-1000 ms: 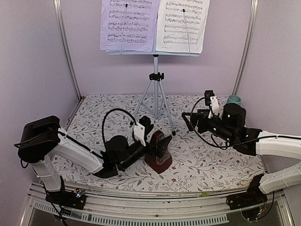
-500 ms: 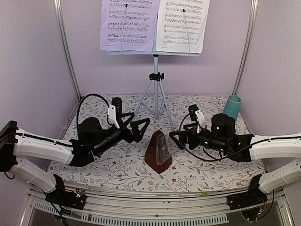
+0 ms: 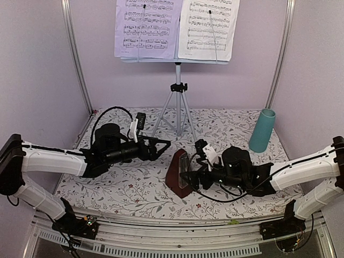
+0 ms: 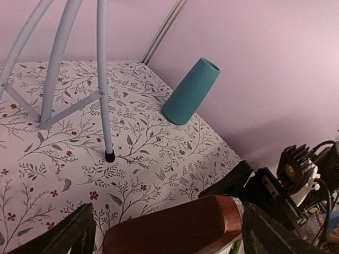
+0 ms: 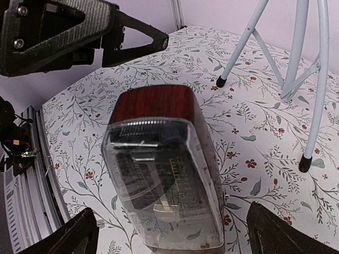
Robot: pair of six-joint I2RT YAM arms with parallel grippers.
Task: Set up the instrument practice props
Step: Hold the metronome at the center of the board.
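Found the right gripper (image 3: 188,173) spread wide, fingers (image 5: 79,233) flanking the pyramid metronome (image 5: 159,159) with gaps on either side, clasping nothing. Saw the left gripper (image 3: 164,148) likewise splayed and empty, hovering just left of the metronome. Noted the metronome upright on the floral tablecloth (image 3: 231,123), in front of the music stand (image 3: 178,102). Had the tops of the sheet-music pages (image 3: 145,32) cut off by the picture's edge. Could not see inside the teal cup (image 3: 262,130), upright at the back right.

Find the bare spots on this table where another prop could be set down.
Free: the cloth between the stand legs and the cup; also the near-left strip between the left arm and the front rail. Crowded: the middle, where the right fingers flank the metronome and the left fingers hover beside it.
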